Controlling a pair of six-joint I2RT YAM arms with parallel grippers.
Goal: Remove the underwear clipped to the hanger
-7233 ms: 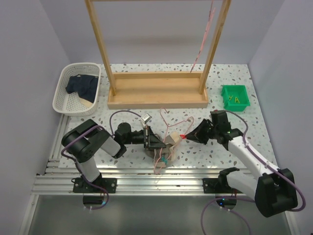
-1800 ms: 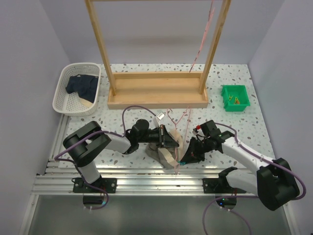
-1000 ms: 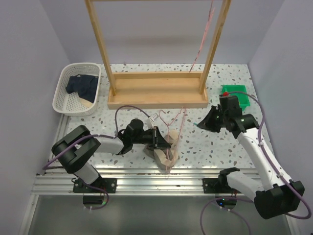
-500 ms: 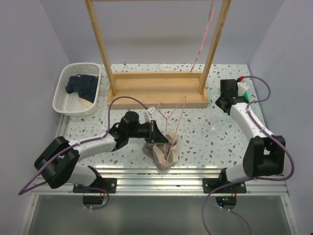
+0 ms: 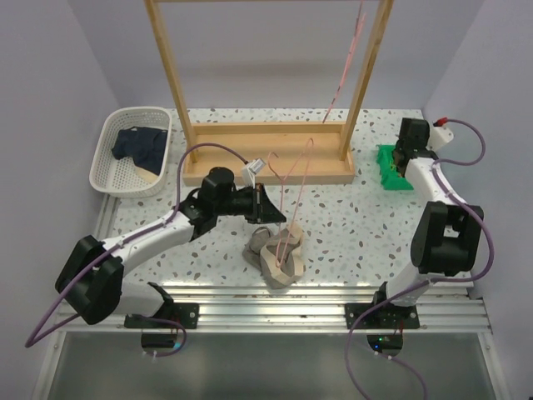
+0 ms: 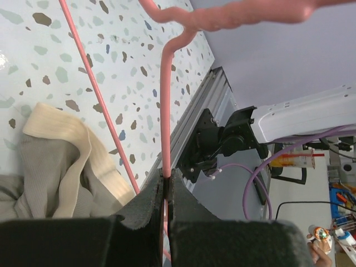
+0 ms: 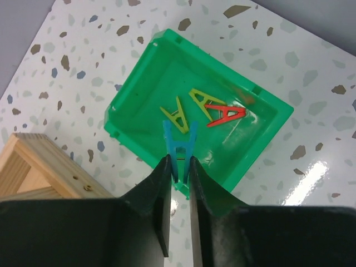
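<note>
The grey underwear (image 5: 275,254) with a beige waistband lies crumpled on the table near the front edge; it also shows in the left wrist view (image 6: 50,167). My left gripper (image 5: 265,204) (image 6: 166,177) is shut on the pink wire hanger (image 5: 297,187) (image 6: 165,111) and holds it tilted, its lower end on the grey underwear. The navy underwear (image 5: 140,144) lies in the white basket (image 5: 107,142). My right gripper (image 5: 400,154) (image 7: 178,161) is opening to let go of a blue clip (image 7: 178,146) over the green bin (image 7: 133,97) (image 5: 388,169).
The green bin holds two yellow-green clips (image 7: 182,115) and a red clip (image 7: 225,114). A wooden rack (image 5: 266,162) stands across the back of the table, with a pink strip (image 5: 348,62) hanging on its right post. Metal rails (image 5: 275,304) run along the front edge.
My right arm has swung from beside the hanger to the green bin at the back right. My left gripper has lifted the hanger up and back; the grey underwear stays on the table.
</note>
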